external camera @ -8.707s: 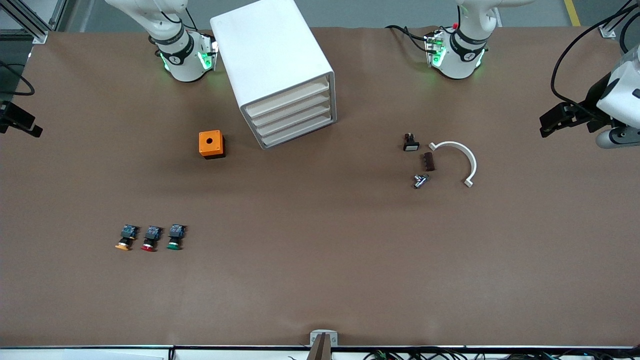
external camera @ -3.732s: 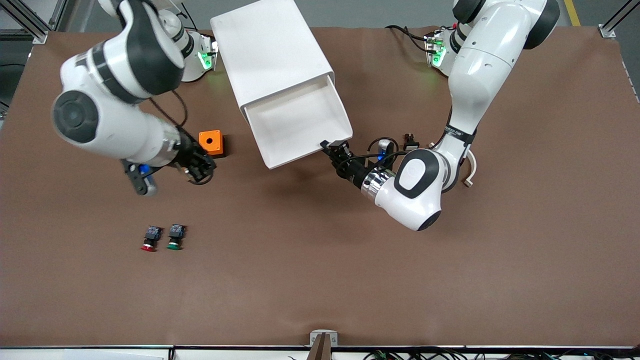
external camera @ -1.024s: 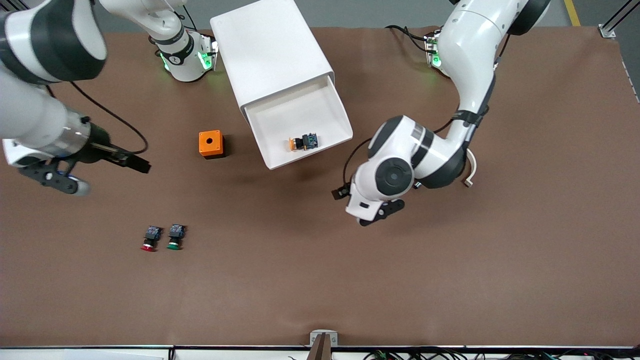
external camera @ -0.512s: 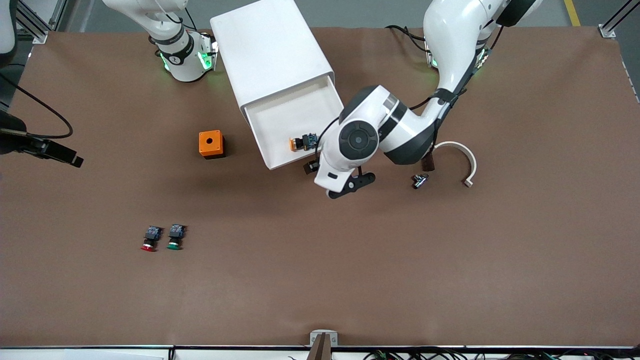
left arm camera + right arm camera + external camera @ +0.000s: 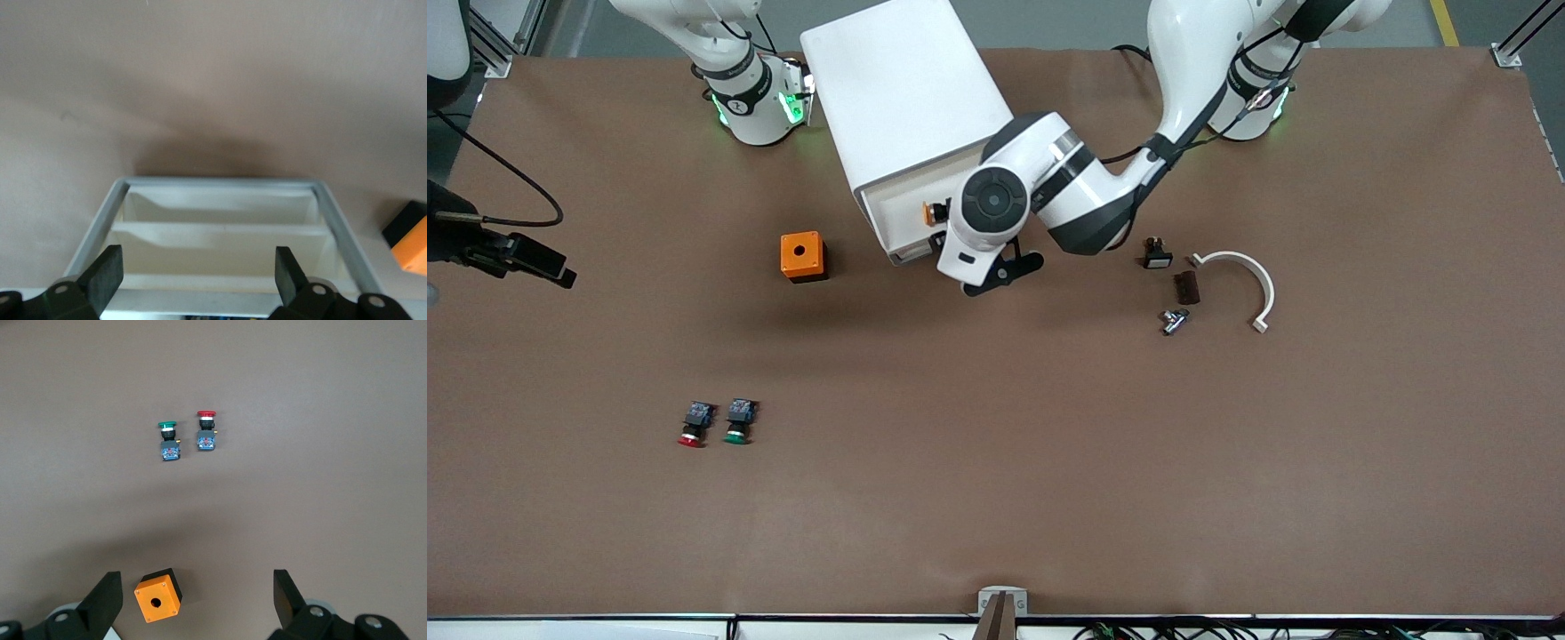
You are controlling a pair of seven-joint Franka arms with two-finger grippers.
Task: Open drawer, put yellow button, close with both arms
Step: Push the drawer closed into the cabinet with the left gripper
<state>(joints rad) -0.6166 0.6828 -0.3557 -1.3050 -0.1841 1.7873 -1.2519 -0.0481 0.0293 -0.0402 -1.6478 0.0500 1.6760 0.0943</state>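
The yellow button (image 5: 936,212) lies in the drawer (image 5: 898,222), which I see mostly pushed in, only a short stretch out of the cabinet (image 5: 907,107). Nearest the front camera sit the red button (image 5: 692,425) and green button (image 5: 737,421). Farther off, my left gripper (image 5: 197,277) is spread wide against the drawer front. My right gripper (image 5: 197,600) hangs released above the orange box (image 5: 803,256).
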